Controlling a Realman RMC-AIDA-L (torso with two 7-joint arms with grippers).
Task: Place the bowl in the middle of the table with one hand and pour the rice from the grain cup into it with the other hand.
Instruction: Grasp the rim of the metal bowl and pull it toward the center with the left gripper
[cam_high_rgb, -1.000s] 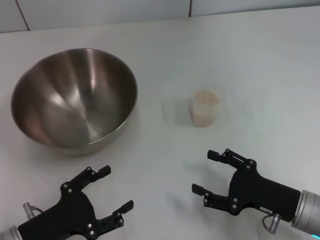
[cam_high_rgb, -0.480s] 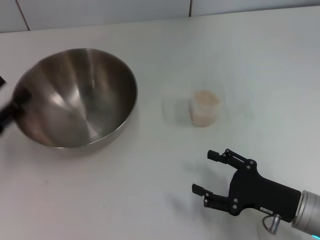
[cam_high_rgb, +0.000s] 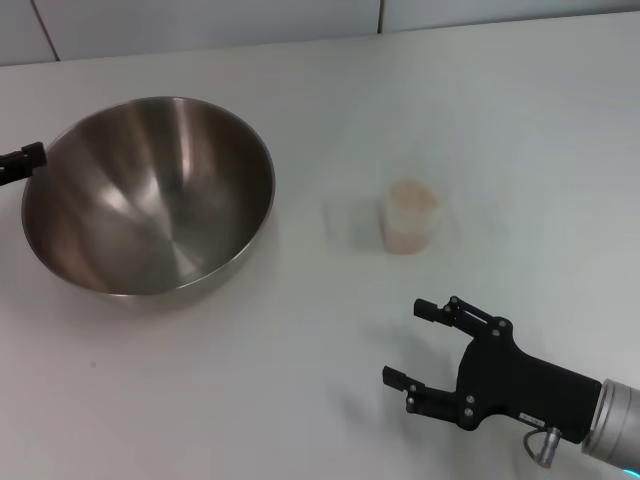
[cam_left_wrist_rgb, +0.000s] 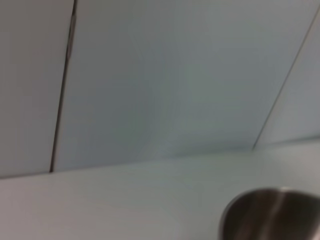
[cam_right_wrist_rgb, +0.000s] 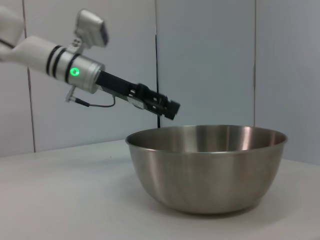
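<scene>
Clearly, the stainless-steel bowl (cam_high_rgb: 150, 195) sits on the left of the white tabletop (cam_high_rgb: 300, 380), with the grain cup (cam_high_rgb: 409, 217) of rice (cam_high_rgb: 409, 196) well apart to its right. The bowl is judged rigid, smooth and slippery, best pinched at its thin rim. The left hand (cam_right_wrist_rgb: 165, 106) is seen just beside the far-left rim; whether it is spread cannot be told. The right hand (cam_high_rgb: 432, 345) is held spread, near.
</scene>
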